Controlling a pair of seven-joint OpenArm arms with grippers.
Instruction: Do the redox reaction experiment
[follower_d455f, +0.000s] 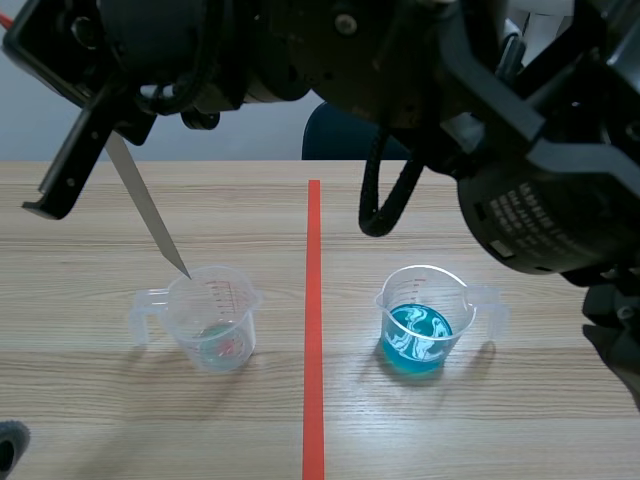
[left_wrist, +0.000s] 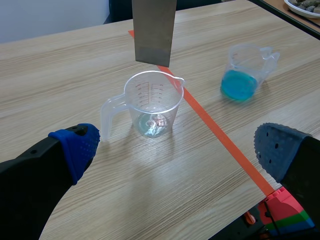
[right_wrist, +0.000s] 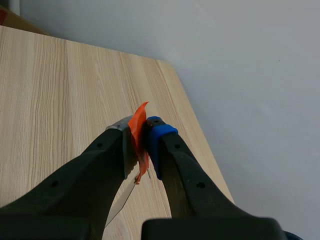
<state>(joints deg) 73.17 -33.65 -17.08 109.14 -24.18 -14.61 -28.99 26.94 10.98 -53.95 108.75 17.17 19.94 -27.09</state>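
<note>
Right pincer (right_wrist: 140, 143) is clenched on a flat grey metal strip (follower_d455f: 149, 208), held slanted, its long axis aimed down into the clear plastic measuring cup (follower_d455f: 212, 330) on the wooden bench (follower_d455f: 100, 420). The strip's tip is poised just above the rim. Left pincer (left_wrist: 180, 146) is released.

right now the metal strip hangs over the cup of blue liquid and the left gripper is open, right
Not quite: the metal strip hangs over the nearly empty clear cup, not the cup of blue liquid, as the left wrist view shows. The left gripper is open.
</note>
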